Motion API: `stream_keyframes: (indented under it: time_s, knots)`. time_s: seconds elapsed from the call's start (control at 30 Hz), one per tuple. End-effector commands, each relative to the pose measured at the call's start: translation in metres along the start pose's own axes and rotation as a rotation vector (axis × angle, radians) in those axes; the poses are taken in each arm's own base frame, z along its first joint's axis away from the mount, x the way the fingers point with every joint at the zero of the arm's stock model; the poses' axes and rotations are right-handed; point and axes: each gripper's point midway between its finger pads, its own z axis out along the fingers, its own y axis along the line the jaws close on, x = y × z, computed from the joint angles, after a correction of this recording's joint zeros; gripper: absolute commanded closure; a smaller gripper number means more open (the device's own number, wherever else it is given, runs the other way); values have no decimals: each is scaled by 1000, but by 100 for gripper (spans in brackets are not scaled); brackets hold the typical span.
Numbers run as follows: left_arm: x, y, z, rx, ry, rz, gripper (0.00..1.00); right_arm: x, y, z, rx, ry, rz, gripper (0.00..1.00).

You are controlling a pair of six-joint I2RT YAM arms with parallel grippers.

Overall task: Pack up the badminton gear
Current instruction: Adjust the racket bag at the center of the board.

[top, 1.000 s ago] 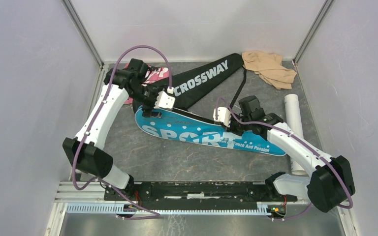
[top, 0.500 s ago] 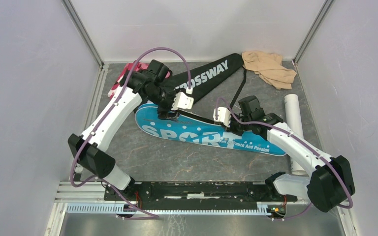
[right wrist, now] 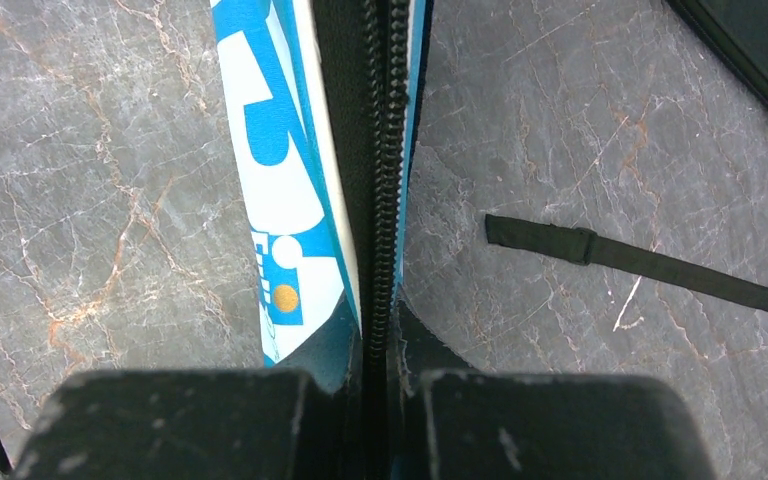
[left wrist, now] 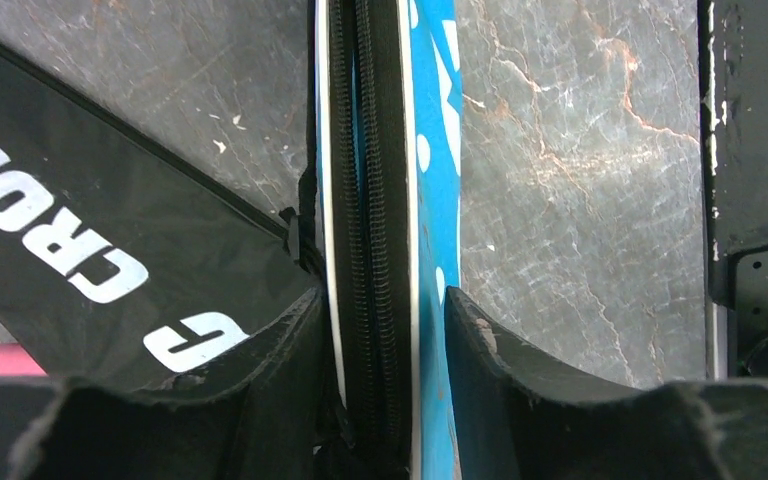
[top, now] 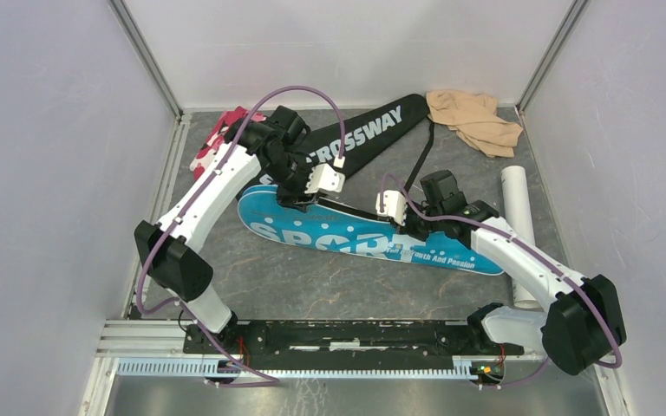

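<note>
- Left wrist: left hand [left wrist: 384, 305] was spread astride the SPORT cover [left wrist: 432, 120] zipper edge, not yet pinched.
- right hand [right wrist: 380, 328] was clamped on that edge, likely anchoring it for zipping.

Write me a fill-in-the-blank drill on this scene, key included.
The blue racket cover bears the word ____.
The right gripper is shut on its ____ edge.
The left gripper straddles that edge beside the black cover printed ____.
The beige cloth lies in the far ____ corner.
Missing: SPORT; zipper; CROSSWAY; right.
</note>
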Motion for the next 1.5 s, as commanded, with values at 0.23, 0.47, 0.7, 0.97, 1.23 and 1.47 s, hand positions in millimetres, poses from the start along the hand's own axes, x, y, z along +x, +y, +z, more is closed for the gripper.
stream_keyframes:
  time_s: [0.23,0.47,0.7,0.97,1.23,1.47]
  knots:
    - [25,-29,-20,10,143,-60,48,8,12,-12,9,14,-35,100]
    - [27,-43,-23,-11,134,-77,52,0,19,-23,30,-7,-103,100]
    - [36,-57,-23,-25,152,-74,62,0,19,-20,64,-19,-143,100]
    - [49,-60,-24,-48,190,-68,78,3,17,-16,73,-14,-160,100]
    - [49,-45,-33,-200,162,22,98,-3,3,-18,128,-13,-163,100]
    - [10,-29,-38,-348,-47,77,98,-27,-7,-11,74,-28,-157,81]
